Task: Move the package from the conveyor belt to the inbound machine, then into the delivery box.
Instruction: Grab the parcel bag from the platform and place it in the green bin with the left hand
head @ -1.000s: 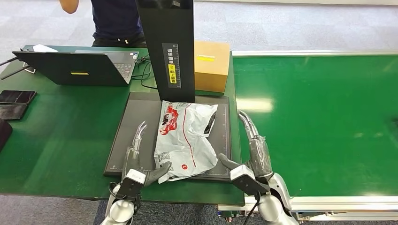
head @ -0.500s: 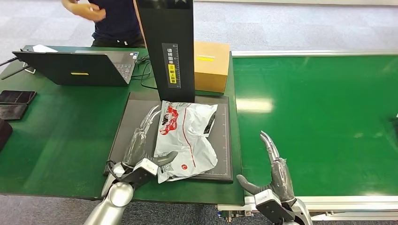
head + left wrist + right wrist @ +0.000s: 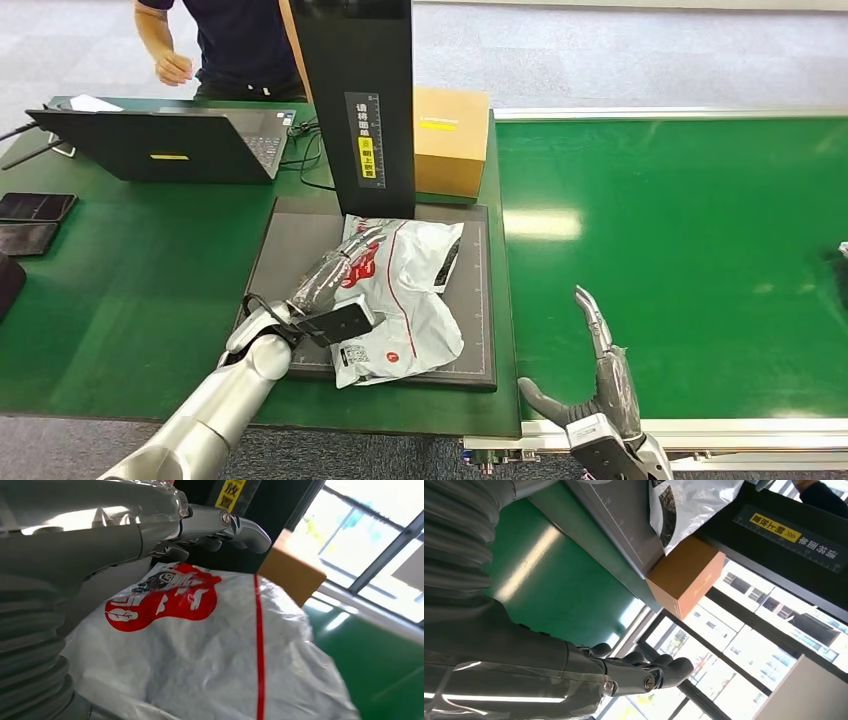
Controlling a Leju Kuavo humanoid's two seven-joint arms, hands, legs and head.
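The white package point(image 3: 405, 290) with red print lies on the black pad point(image 3: 290, 240) of the inbound machine, just in front of its black column point(image 3: 360, 100). My left hand point(image 3: 335, 285) reaches over the package's left side, fingers stretched flat across the red print and thumb short of its near edge. In the left wrist view the fingers point(image 3: 240, 527) hover straight above the package point(image 3: 200, 650), not closed on it. My right hand point(image 3: 600, 390) is open, fingers up, at the front edge of the green conveyor belt point(image 3: 680, 240), well clear of the package.
A cardboard box point(image 3: 452, 140) stands behind the pad, right of the column. An open laptop point(image 3: 160, 145) and dark phones point(image 3: 35, 207) sit on the green table to the left. A person point(image 3: 240, 40) stands behind the laptop.
My left hand has slid forward from over the pad's left part onto the package's left side. My right hand has drawn back and to the right, off the pad to the belt's front edge.
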